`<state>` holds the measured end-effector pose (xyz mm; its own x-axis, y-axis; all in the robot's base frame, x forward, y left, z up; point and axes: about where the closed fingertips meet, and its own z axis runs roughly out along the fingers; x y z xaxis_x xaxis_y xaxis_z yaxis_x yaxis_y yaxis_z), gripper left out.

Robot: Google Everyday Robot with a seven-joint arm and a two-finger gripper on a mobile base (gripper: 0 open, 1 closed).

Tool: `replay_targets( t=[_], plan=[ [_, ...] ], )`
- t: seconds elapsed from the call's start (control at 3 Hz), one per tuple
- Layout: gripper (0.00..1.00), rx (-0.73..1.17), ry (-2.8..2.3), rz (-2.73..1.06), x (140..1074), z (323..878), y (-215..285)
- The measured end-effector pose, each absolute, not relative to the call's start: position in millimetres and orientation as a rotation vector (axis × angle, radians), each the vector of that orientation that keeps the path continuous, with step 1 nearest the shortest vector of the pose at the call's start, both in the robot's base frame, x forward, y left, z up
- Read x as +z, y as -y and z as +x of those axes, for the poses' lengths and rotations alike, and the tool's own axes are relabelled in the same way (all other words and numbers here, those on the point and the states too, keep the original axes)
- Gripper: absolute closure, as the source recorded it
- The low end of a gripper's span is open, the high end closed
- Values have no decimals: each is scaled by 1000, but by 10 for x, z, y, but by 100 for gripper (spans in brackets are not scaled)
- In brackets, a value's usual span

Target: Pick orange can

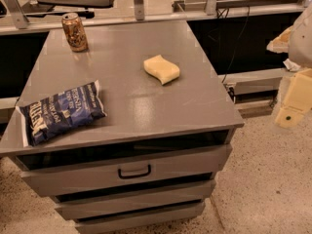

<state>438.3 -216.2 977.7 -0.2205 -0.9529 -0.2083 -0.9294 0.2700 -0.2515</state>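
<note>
The orange can (74, 31) stands upright at the far left corner of the grey cabinet top (131, 101). It is orange-brown with pale mottled print and a silver top rim. My gripper (294, 100) shows as pale cream parts at the right edge of the camera view. It is off the cabinet's right side, above the floor and far from the can. It holds nothing that I can see.
A pale yellow sponge (162, 68) lies near the middle of the top, toward the back right. A dark blue chip bag (60, 112) lies at the front left. Drawers with a handle (134, 171) are below. A rail and cables run behind.
</note>
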Motion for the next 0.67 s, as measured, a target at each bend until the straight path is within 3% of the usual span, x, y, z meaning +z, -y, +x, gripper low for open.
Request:
replay_targets(
  t=[0.67],
  plan=[
    [0,-56,-2166,-1672,9598,4796,2020]
  ],
)
